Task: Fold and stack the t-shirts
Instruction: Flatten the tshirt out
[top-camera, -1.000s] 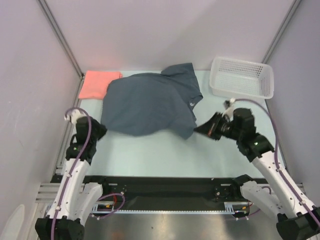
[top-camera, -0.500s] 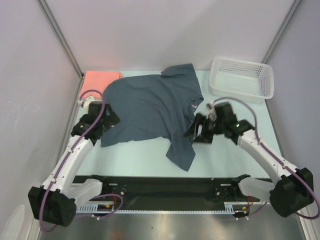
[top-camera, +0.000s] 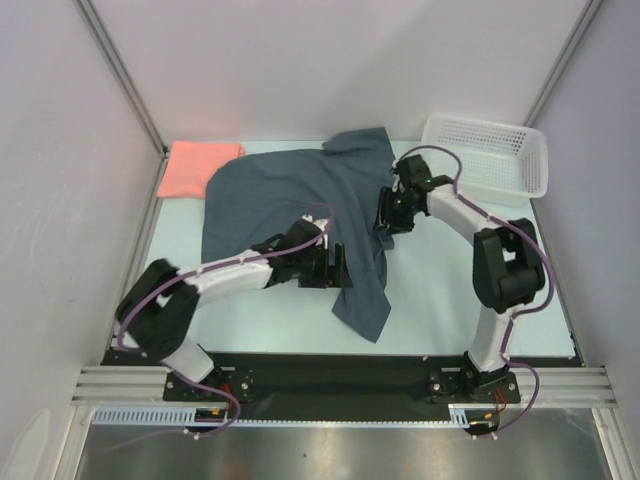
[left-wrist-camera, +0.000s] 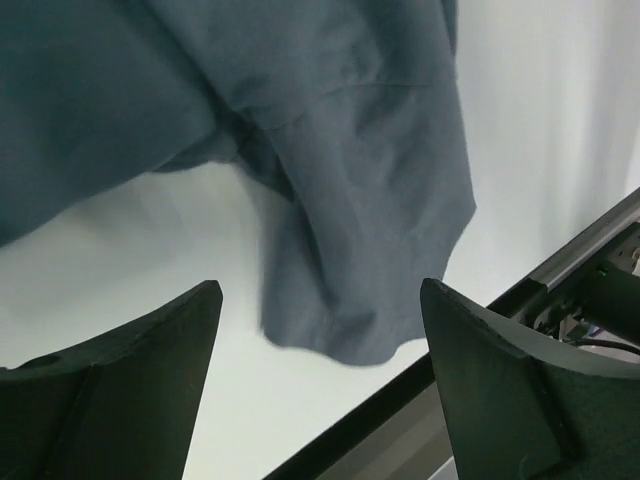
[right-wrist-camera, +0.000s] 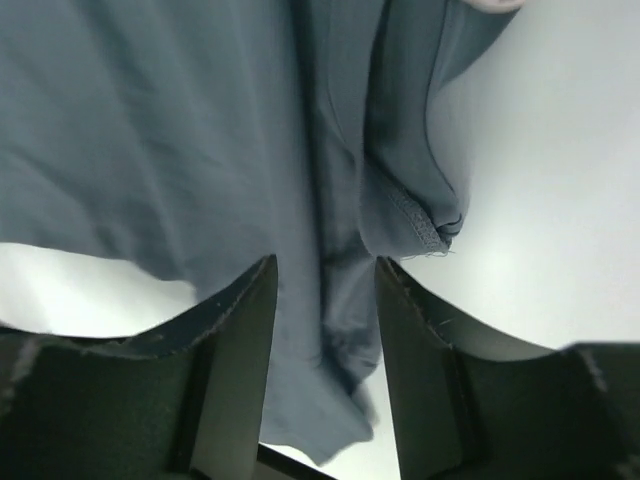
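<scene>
The dark slate t-shirt (top-camera: 290, 190) lies spread and rumpled across the table, one flap (top-camera: 362, 300) trailing toward the near edge. The salmon-pink t-shirt (top-camera: 198, 166) sits folded at the far left corner. My left gripper (top-camera: 338, 268) reaches across to the flap's left edge. In the left wrist view it (left-wrist-camera: 320, 290) stands wide open, with nothing between its fingers and the slate t-shirt (left-wrist-camera: 350, 150) beyond them. My right gripper (top-camera: 386, 222) hovers at the shirt's right edge. In the right wrist view its jaws (right-wrist-camera: 325, 265) stand apart over the cloth (right-wrist-camera: 200, 130), not clamped on it.
A white mesh basket (top-camera: 487, 155) stands at the far right corner. The black rail (top-camera: 330, 368) runs along the table's near edge, close to the trailing flap. Grey walls close in the left, right and back.
Both grippers have opened and let go of the slate shirt. The left arm swung right to the flap, the right arm moved up to the shirt's right edge. The flap dropped toward the near edge.
</scene>
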